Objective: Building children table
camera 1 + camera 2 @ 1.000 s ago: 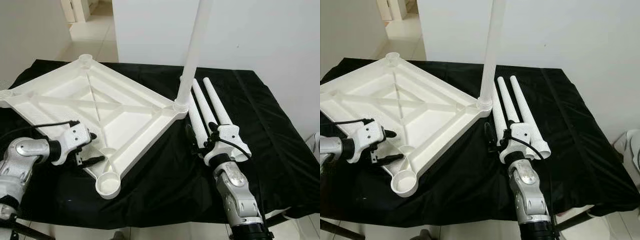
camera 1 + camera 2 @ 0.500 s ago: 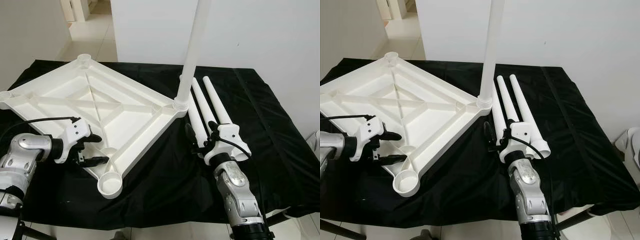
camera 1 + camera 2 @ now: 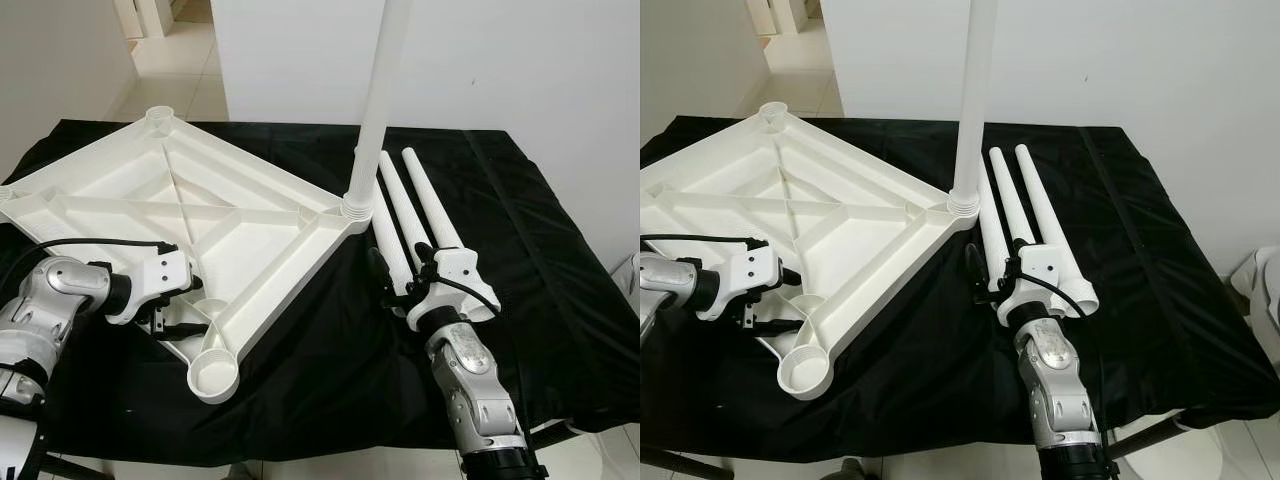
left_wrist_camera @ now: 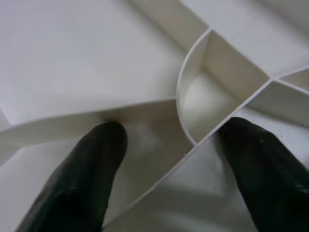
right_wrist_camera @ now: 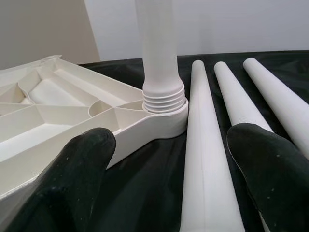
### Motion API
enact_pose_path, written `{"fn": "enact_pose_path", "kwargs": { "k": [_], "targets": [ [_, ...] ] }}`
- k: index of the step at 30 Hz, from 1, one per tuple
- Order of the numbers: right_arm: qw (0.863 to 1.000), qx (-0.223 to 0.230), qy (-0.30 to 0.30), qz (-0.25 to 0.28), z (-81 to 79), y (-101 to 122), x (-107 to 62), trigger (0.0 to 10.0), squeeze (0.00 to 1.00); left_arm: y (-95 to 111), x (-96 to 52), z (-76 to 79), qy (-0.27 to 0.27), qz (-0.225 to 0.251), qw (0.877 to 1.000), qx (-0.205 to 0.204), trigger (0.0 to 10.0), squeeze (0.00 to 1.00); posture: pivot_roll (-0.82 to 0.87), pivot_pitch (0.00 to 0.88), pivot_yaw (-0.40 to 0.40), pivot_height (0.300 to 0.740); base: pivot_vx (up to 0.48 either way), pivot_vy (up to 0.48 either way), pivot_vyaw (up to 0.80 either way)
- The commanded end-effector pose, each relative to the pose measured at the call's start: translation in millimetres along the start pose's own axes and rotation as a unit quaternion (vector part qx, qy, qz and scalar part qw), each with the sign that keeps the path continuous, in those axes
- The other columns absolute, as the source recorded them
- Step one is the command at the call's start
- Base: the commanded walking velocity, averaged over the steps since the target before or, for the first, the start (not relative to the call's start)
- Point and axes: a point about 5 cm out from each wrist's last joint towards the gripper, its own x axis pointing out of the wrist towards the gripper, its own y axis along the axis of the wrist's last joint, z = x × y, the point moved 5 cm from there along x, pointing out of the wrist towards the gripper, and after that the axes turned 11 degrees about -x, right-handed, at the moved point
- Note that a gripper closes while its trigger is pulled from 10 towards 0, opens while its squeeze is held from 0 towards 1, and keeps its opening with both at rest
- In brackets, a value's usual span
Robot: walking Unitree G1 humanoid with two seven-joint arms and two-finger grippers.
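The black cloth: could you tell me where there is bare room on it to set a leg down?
Bare black cloth lies right of the three loose legs, and along the near edge between tabletop and right gripper. The left side is crowded by tabletop and left gripper.

The white plastic square tabletop (image 3: 190,225) lies upside down, ribbed underside facing up, on the black-draped counter (image 3: 540,270). Each visible corner carries a round socket. One white tapered plastic leg (image 3: 378,100) stands upright, screwed into the right-hand corner socket. Three loose white tapered legs (image 3: 415,225) lie side by side just beside that corner, narrow ends pointing away.
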Motion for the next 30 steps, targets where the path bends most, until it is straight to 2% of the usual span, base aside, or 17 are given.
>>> {"fn": "enact_pose_path", "kwargs": {
  "k": [1, 7, 18, 23, 27, 29, 30],
  "targets": [
    [1.000, 0.001, 0.002, -0.001, -2.7, 0.5, -0.6, 10.0, 0.00, -7.4, -0.4, 18.0, -0.094, -0.032, 0.995, 0.002, 0.0, 0.00, 0.08, 0.047, 0.036, 0.740, 0.000, 0.000, 0.00],
    [1.000, 0.005, -0.008, -0.001, -0.6, 0.6, -1.1, 10.0, 0.00, -6.6, -2.4, 17.0, -0.107, -0.038, 0.994, 0.004, 0.0, 0.00, 0.08, 0.049, 0.042, 0.740, 0.000, 0.000, 0.00],
    [1.000, 0.014, -0.017, 0.001, -1.2, 1.9, 0.9, 10.0, 0.00, -2.4, -1.4, 11.1, -0.086, -0.019, 0.996, -0.003, 0.0, 0.00, 0.09, 0.054, 0.037, 0.740, 0.000, 0.000, 0.00],
    [1.000, 0.014, -0.025, 0.002, 2.1, 2.4, 2.6, 10.0, 0.00, 12.5, 4.0, -2.9, -0.040, 0.031, 0.998, -0.027, 0.0, 0.00, 0.09, 0.056, 0.040, 0.740, 0.000, 0.000, 0.00],
    [1.000, 0.015, -0.026, 0.002, 2.2, 2.6, 2.7, 10.0, 0.00, 16.2, 5.2, -5.9, -0.030, 0.042, 0.998, -0.031, 0.0, 0.00, 0.09, 0.056, 0.040, 0.740, 0.000, 0.000, 0.00],
    [0.999, 0.015, -0.028, 0.002, 1.7, 2.6, 2.1, 10.0, 0.00, 33.1, 12.7, -17.2, 0.014, 0.096, 0.994, -0.052, 0.0, 0.00, 0.09, 0.059, 0.048, 0.740, 0.000, 0.000, 0.00],
    [0.999, 0.015, -0.028, 0.002, 1.7, 2.6, 2.1, 10.0, 0.00, 33.1, 12.7, -17.2, 0.014, 0.096, 0.994, -0.052, 0.0, 0.00, 0.09, 0.059, 0.048, 0.740, 0.000, 0.000, 0.00]
  ]
}}
